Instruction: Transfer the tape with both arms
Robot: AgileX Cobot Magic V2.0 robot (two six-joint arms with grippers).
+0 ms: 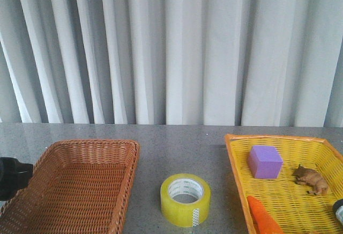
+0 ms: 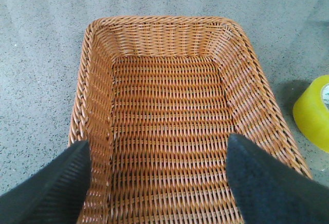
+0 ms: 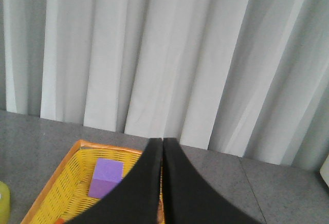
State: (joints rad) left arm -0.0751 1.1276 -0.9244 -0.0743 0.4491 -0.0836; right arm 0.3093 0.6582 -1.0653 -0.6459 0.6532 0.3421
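The tape [image 1: 185, 199], a yellow roll with a white printed core, lies flat on the grey table between the two baskets. Its edge also shows in the left wrist view [image 2: 313, 112] and the right wrist view [image 3: 2, 203]. My left gripper [image 2: 159, 147] is open and empty, with its fingers spread over the near end of the brown wicker basket [image 2: 154, 21], left of the tape. Only a black part of the left arm [image 1: 13, 177] shows in the front view. My right gripper [image 3: 162, 142] is shut and empty, raised above the yellow basket [image 3: 51, 183].
The brown wicker basket [image 1: 134, 153] holds nothing. The yellow basket [image 1: 230, 153] on the right holds a purple foam cube [image 1: 265, 161], a brown toy [image 1: 311, 179] and an orange object [image 1: 262, 215]. A white curtain hangs behind the table.
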